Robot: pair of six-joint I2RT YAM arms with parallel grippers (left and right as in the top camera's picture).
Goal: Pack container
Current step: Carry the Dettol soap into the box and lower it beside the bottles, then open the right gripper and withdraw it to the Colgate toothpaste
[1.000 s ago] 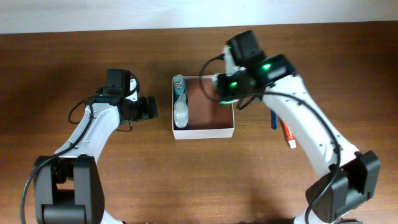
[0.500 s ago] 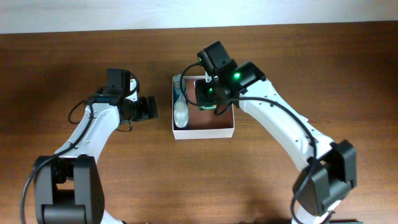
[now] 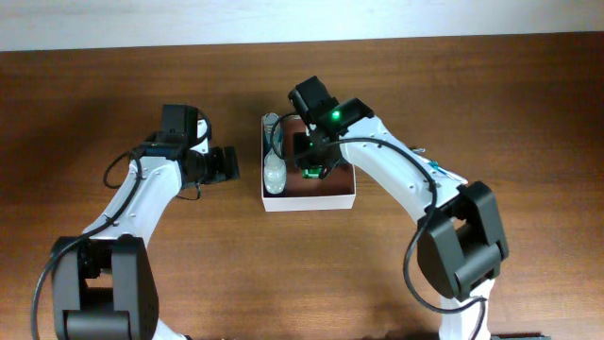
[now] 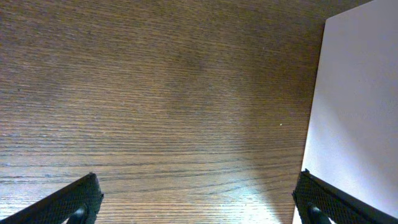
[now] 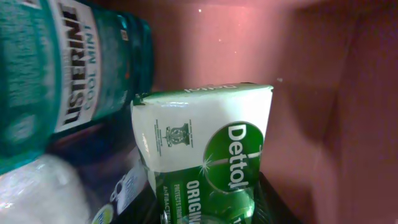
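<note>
The container (image 3: 311, 201) is a square white-walled box with a pinkish-brown inside, at the table's centre. My right gripper (image 3: 312, 168) is down inside it, shut on a green-and-white Dettol packet (image 5: 205, 143). In the right wrist view the packet sits between the fingers (image 5: 205, 202), next to a teal Listerine bottle (image 5: 68, 68) and close to the container's inner wall (image 5: 249, 43). The Listerine bottle (image 3: 274, 134) and a clear bottle (image 3: 275, 174) lie along the box's left side. My left gripper (image 3: 226, 162) is open and empty just left of the box, whose white wall (image 4: 360, 112) shows in the left wrist view.
A thin blue item (image 3: 432, 167) lies on the wooden table to the right of the box, mostly hidden under my right arm. The white wall runs along the table's far edge.
My right gripper has moved left and down into the container with the Dettol packet, ending beside the bottles. The left arm has not moved.
</note>
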